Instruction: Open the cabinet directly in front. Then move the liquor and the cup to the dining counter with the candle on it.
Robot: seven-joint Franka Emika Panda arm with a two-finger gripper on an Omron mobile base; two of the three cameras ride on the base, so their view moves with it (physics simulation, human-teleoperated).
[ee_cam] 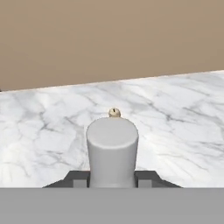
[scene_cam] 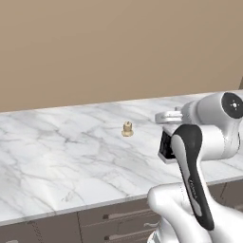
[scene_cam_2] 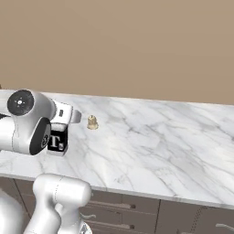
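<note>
Status, pos. only:

1. Worktop (scene_cam: 57, 161): white marble w/ grey veins. It runs across both base views. Grey drawers (scene_cam_2: 119, 208) w/ silver pulls sit under its front edge. A plain tan wall (scene_cam: 118, 47) stands behind its rear edge.

2. Bottle (scene_cam_2: 56, 141): dark and squat, black label w/ white "T" facing the right base cam. You find it upright, over the front half of the worktop and nearer the front edge than the rear. In the left base view it shows as a dark block (scene_cam: 164, 144) half hidden behind the arm's forearm. In the hand view its pale round top (ee_cam: 112, 148) stands dead centre, w/ the claw's dark fingers showing low on either side.

3. Claw (ee_cam: 112, 180): sits directly at the bottle, w/ the white wrist housing just above it in both base views. The fingers show in the hand view, closed on either side of the bottle's top. You cannot tell whether the bottle's base touches the marble or hangs just clear of it.

4. Candle (scene_cam: 127, 129): small, tan and upright, about mid-depth on the worktop. It stands near the bottle, on the rear-edge side of it and apart from it. In the hand view it peeks out just behind the bottle's top (ee_cam: 114, 112).
</note>
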